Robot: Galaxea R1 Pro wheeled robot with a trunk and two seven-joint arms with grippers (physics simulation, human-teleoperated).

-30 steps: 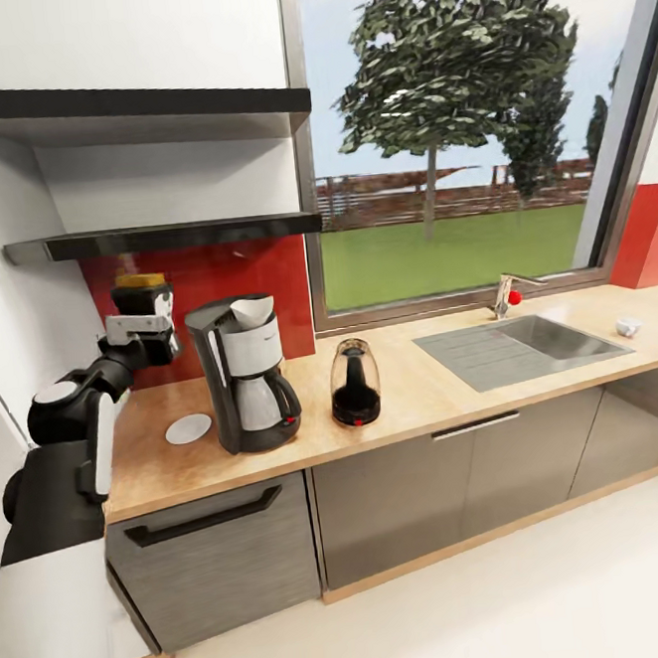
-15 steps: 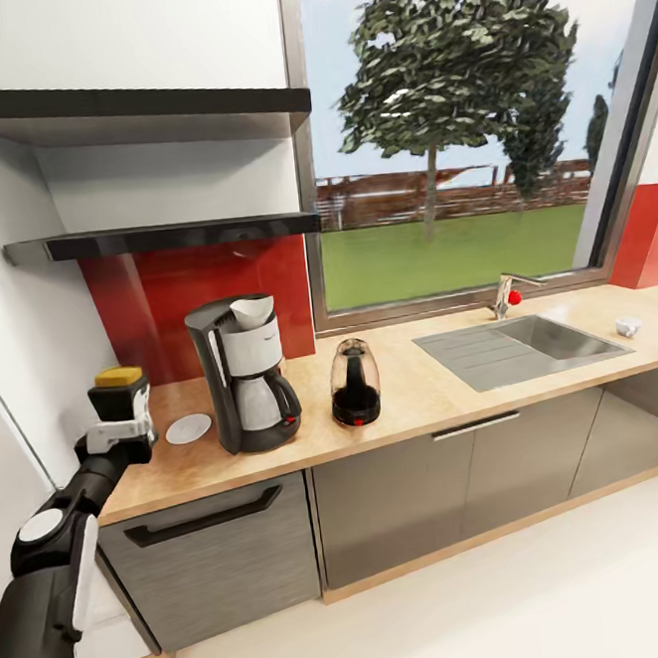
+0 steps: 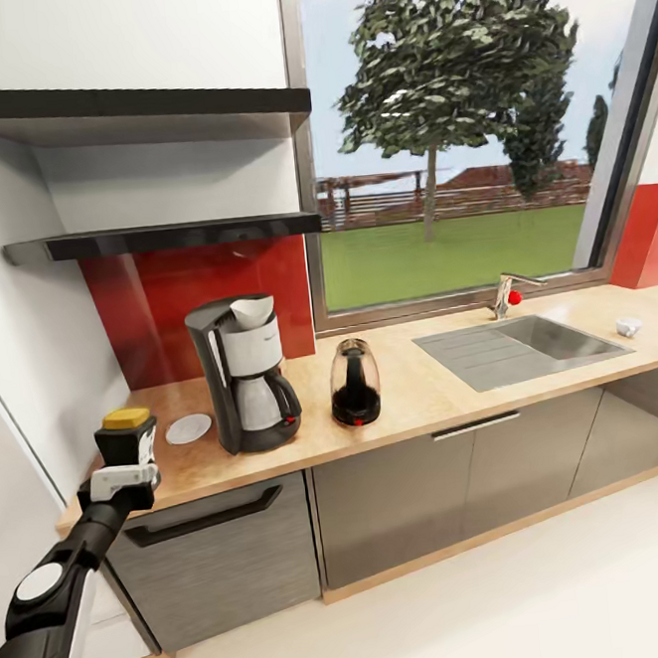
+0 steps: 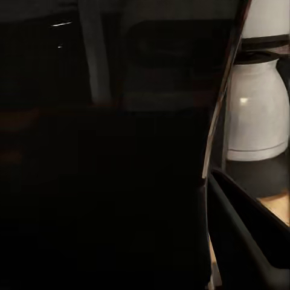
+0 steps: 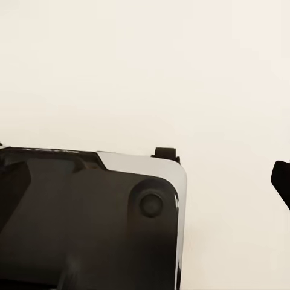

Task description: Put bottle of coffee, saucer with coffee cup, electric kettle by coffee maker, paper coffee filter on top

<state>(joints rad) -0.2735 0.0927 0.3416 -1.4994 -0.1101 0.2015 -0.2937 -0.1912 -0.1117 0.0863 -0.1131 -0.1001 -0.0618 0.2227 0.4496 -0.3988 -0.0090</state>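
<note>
My left gripper (image 3: 124, 465) is shut on the bottle of coffee (image 3: 126, 421), a dark bottle with a yellow cap, held upright low over the countertop's (image 3: 424, 390) left front corner. The same bottle (image 4: 109, 157) looms dark and close in the left wrist view, with the coffee maker's carafe (image 4: 257, 109) beyond it. The coffee maker (image 3: 243, 376) stands to the right on the counter with a white paper coffee filter (image 3: 255, 310) in its top. The saucer (image 3: 188, 428) lies just left of it, the electric kettle (image 3: 355, 384) just right. The coffee cup (image 3: 627, 326) sits far right, past the sink.
Two black kitchen shelves (image 3: 161, 237) hang on the wall above the red backsplash. A sink (image 3: 530, 346) with a tap is set into the counter under the window. The right wrist view has the robot's own dark body (image 5: 90, 223) over pale floor.
My left arm has come down and toward me with the bottle, from in front of the backsplash to the counter's left front corner. Everything on the counter has stayed put.
</note>
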